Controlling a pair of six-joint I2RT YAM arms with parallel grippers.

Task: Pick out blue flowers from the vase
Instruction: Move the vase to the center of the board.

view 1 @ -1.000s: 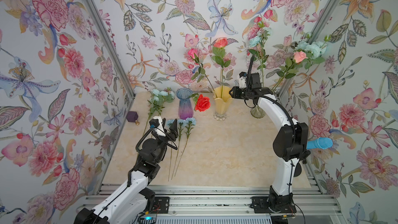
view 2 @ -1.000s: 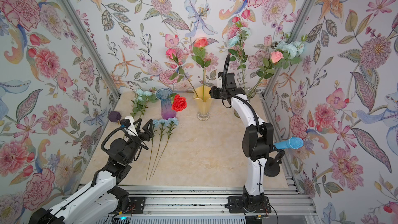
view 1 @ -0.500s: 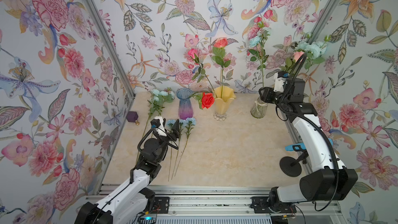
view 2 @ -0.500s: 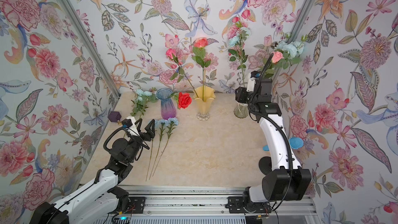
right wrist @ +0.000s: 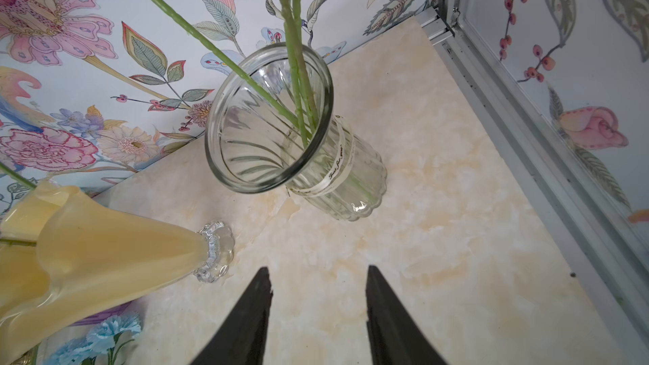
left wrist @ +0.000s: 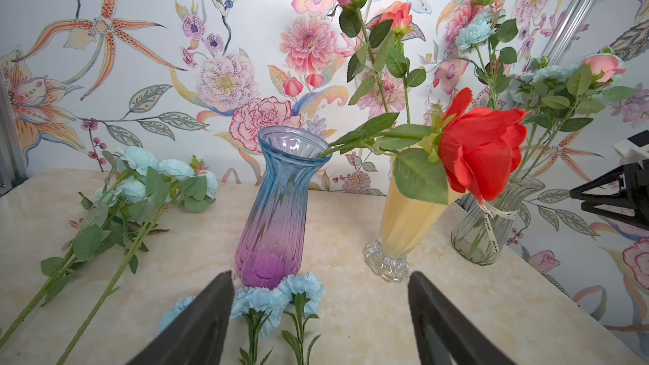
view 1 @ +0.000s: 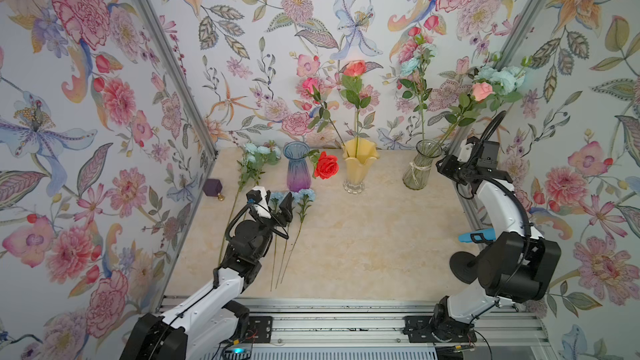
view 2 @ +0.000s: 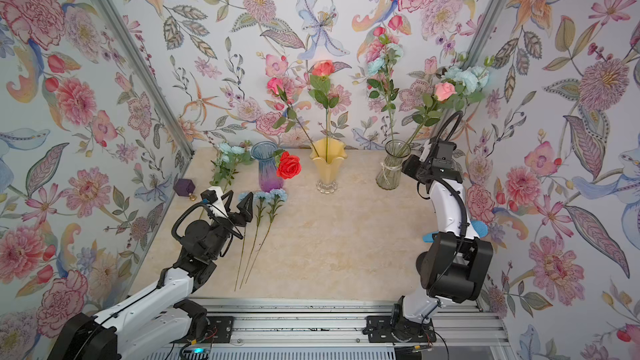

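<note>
Looking about halfway: three blue carnations and a leafy blue spray are lying on the table by the blue-purple vase. More blue blooms are sitting in the clear glass vase. The left gripper and right gripper are both hanging with jaws apart, gripping nothing.

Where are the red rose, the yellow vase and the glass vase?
Red rose (left wrist: 481, 149): left wrist view, on its petals.
Yellow vase (view 1: 358, 169): in a top view, on its body.
Glass vase (right wrist: 358, 187): right wrist view, on its ribbed side.
</note>
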